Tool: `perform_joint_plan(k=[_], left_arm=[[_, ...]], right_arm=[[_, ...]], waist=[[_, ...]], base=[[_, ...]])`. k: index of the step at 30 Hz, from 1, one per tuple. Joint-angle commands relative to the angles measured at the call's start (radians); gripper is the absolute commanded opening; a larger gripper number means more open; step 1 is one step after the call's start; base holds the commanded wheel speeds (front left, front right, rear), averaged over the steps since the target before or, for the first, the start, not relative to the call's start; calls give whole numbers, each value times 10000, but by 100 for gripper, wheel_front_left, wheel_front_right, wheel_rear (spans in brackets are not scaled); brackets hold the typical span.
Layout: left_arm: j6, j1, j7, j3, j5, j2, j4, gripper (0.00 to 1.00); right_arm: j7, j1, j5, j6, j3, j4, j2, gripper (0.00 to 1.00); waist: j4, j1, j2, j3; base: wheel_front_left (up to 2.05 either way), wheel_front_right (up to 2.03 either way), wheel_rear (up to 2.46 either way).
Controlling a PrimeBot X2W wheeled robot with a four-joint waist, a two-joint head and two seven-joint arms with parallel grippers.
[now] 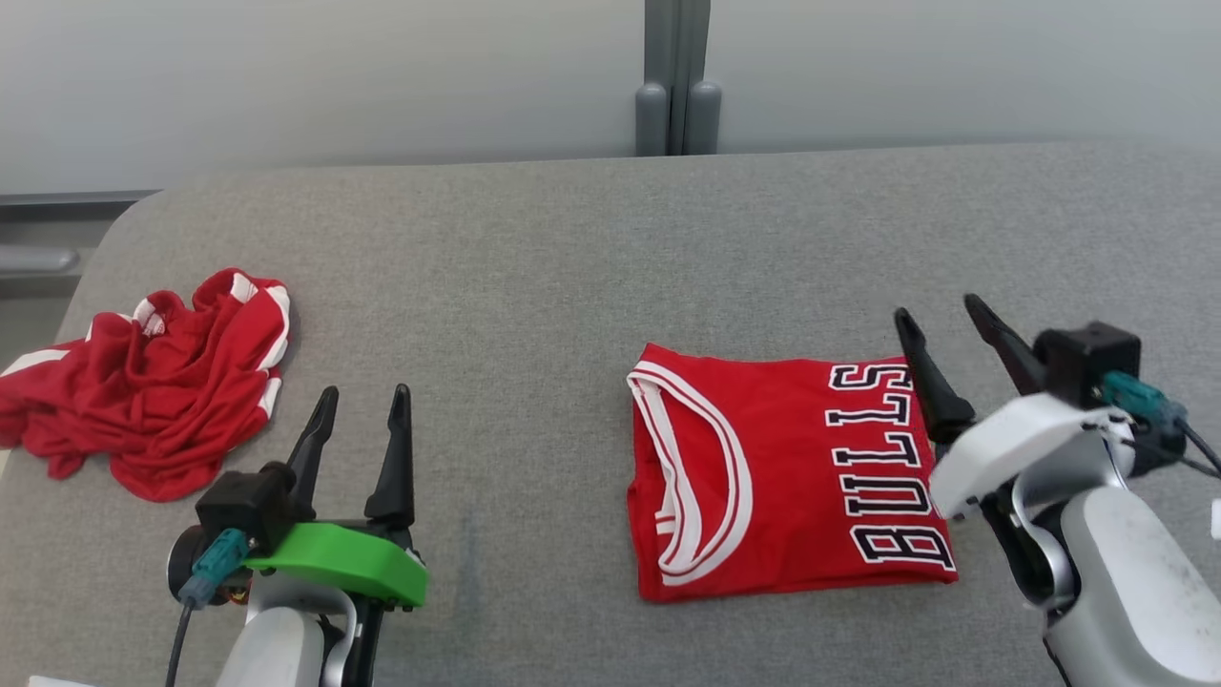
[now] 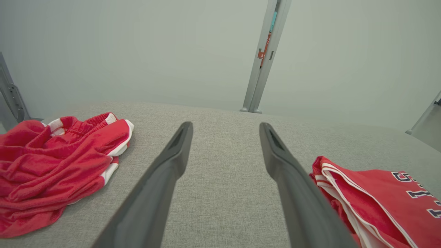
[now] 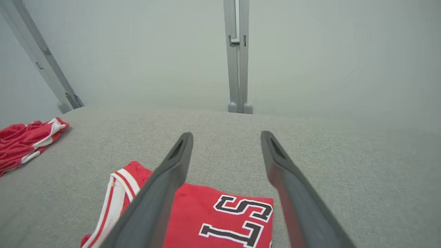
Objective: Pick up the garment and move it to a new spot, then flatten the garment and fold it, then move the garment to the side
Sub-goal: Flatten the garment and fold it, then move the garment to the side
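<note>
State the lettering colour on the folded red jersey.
The lettering is black and white; clearest in head view.

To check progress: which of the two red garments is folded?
The jersey with BULLS lettering, beside the right gripper; the other red garment lies crumpled at the left.

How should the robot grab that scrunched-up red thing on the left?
Probably pinch the raised white-striped fold on the scrunched garment, coming from its right side with the open left gripper. That edge stands up in a ridge and faces the gripper, so the jaws could close around it.
</note>
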Motion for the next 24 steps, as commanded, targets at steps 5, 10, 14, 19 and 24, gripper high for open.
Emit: perform_joint_plan(k=[5, 10, 14, 19, 24], left_arm=[[-39, 459, -1, 395, 101, 0, -37, 100], [-39, 719, -1, 685, 150, -53, -147, 100], [-39, 842, -1, 780, 198, -113, -138, 100], [-39, 937, -1, 811, 230, -162, -65, 100], [-39, 963, -1, 900, 298, -170, 51, 100]], right_arm=[[-970, 1035, -751, -5, -818, 130, 351, 100], [-1528, 1361, -885, -5, -850, 218, 493, 100], [-1695, 1440, -945, -5, -873, 324, 510, 100], [-1780, 1560, -914, -5, -1016, 338, 577, 100], [-1700, 1658, -770, -5, -1116, 353, 616, 100]], waist=[[-387, 0, 0, -450], [-617, 0, 0, -628], [-692, 0, 0, -749], [-718, 0, 0, -938], [-711, 0, 0, -1045]], base=[[0, 0, 0], [0, 0, 0], [0, 0, 0], [0, 0, 0], [0, 0, 0]])
